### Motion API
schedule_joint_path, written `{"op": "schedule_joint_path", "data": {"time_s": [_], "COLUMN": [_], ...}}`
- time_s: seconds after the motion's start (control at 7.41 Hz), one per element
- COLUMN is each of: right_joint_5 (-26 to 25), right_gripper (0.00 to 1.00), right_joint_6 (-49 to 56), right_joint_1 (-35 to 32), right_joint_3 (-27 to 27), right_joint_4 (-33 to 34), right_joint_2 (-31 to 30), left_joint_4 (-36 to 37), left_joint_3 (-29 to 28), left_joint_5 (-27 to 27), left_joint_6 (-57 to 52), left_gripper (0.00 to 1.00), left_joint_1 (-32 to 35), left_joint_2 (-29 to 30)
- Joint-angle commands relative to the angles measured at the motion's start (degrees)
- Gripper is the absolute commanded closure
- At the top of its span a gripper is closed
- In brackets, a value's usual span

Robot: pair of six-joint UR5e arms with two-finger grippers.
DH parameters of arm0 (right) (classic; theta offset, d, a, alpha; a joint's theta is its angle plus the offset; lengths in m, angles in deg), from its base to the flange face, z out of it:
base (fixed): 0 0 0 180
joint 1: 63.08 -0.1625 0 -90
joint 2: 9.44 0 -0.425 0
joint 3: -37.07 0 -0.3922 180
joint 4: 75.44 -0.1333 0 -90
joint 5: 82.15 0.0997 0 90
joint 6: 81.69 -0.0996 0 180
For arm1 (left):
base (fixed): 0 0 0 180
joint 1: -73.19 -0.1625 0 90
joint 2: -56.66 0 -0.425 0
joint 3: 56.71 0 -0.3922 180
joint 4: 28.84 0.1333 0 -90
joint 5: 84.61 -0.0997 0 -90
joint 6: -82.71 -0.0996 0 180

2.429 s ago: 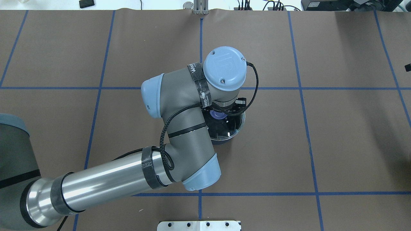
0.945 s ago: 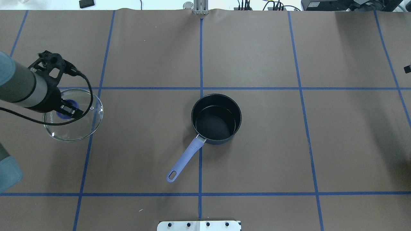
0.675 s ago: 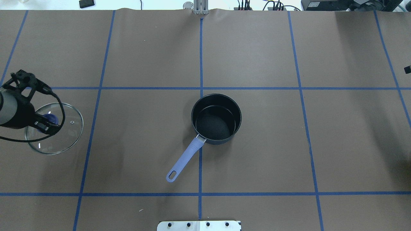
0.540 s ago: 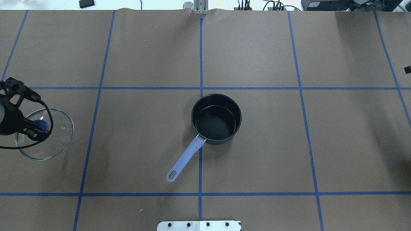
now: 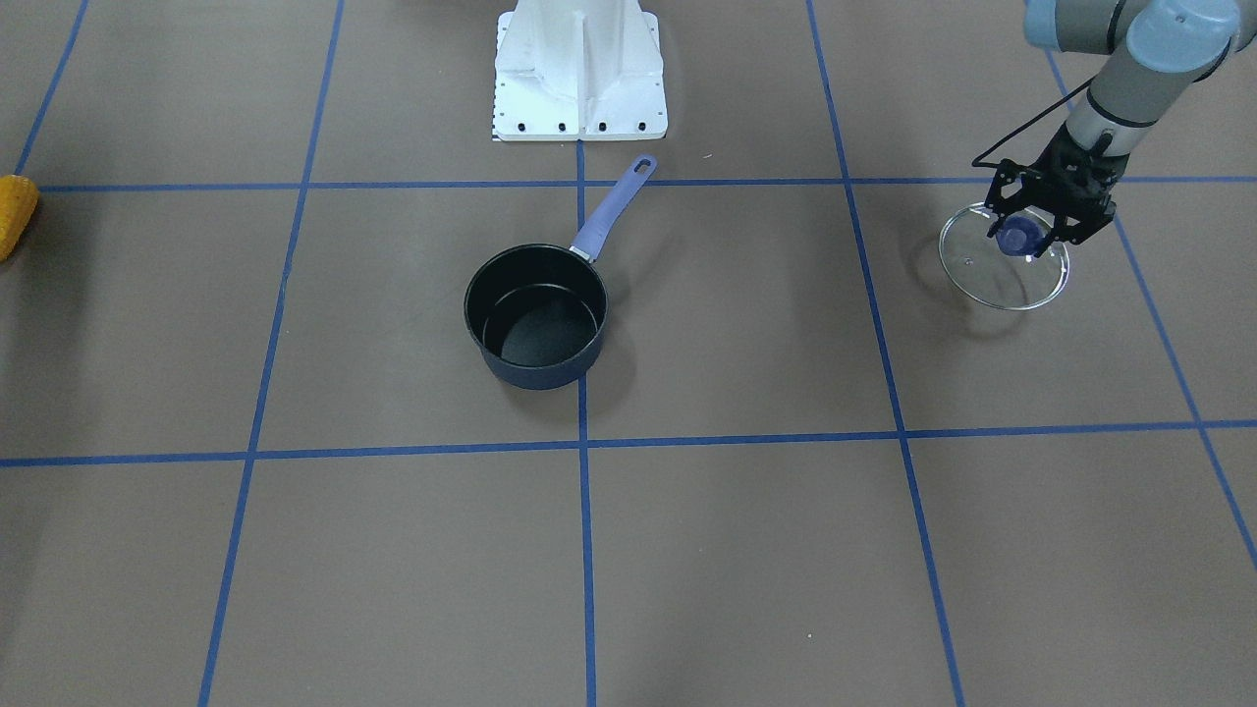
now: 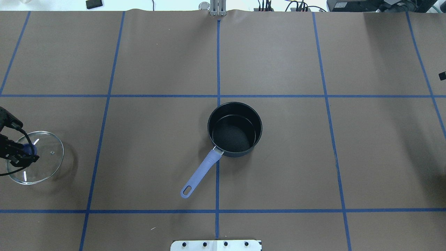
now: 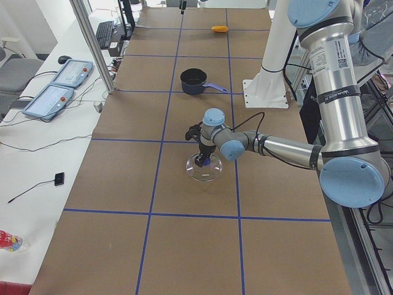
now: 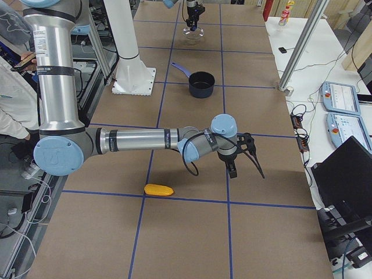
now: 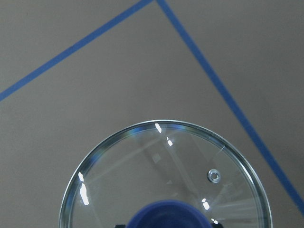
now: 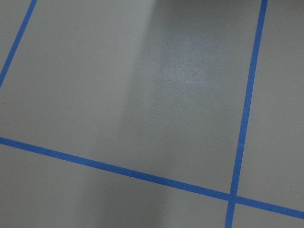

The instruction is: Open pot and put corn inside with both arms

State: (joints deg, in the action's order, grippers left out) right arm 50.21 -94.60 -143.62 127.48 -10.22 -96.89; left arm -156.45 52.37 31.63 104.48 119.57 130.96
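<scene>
The pot (image 6: 234,129) stands open and empty at the table's middle, its lavender handle (image 6: 200,173) pointing toward the robot's base; it also shows in the front view (image 5: 536,316). My left gripper (image 6: 21,153) is shut on the purple knob of the round glass lid (image 6: 45,157), low over the table at the far left; the lid also shows in the front view (image 5: 1002,270) and the left wrist view (image 9: 161,175). The corn (image 8: 158,189) lies far out on the right side, also at the front view's edge (image 5: 15,218). My right gripper (image 8: 232,168) hangs near it; it is open.
The white base mount (image 5: 579,69) sits behind the pot's handle. Blue tape lines grid the brown table cover. Control pendants (image 7: 55,86) and cables lie beyond the table's far edge.
My left arm lifted the lid off the pot and carried it steadily to the table's far left and toward the robot's side. The pot is uncovered and has not moved.
</scene>
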Motion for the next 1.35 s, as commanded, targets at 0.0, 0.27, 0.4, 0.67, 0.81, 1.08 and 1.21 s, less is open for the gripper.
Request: {"op": "schedule_joint_path", "data": {"time_s": [0.0, 0.27, 0.4, 0.67, 0.81, 1.08, 1.21], "right_joint_5": [0.00, 0.00, 0.00, 0.00, 0.00, 0.61, 0.44], "right_gripper": [0.00, 0.00, 0.00, 0.00, 0.00, 0.00, 0.00], "right_joint_6": [0.00, 0.00, 0.00, -0.09, -0.18, -4.62, -9.27], "right_joint_1": [0.03, 0.03, 0.03, 0.03, 0.03, 0.20, 1.77], "right_joint_3": [0.03, 0.12, 0.12, 0.21, 0.30, 2.04, 6.23], "right_joint_4": [0.00, 0.00, 0.00, 0.00, 0.00, 0.09, 0.26], "right_joint_2": [0.09, 0.00, 0.00, 0.09, 0.18, -0.08, -2.87], "left_joint_4": [-2.73, -3.08, -3.08, -3.17, -3.00, 5.72, 12.84], "left_joint_3": [-2.02, -3.25, -3.34, -3.43, -3.00, -2.91, -2.90], "left_joint_5": [1.09, 1.09, 1.09, 1.18, 1.18, 10.16, 12.58], "left_joint_6": [0.47, 0.38, 0.29, 0.38, 0.38, -1.54, -11.47], "left_gripper": [0.72, 0.61, 0.24, 0.02, 0.02, 0.02, 0.02], "left_joint_1": [0.03, -0.06, -0.24, -0.15, 0.02, 11.63, 18.15], "left_joint_2": [0.23, 1.02, 1.37, 1.64, 1.73, 5.04, 7.68]}}
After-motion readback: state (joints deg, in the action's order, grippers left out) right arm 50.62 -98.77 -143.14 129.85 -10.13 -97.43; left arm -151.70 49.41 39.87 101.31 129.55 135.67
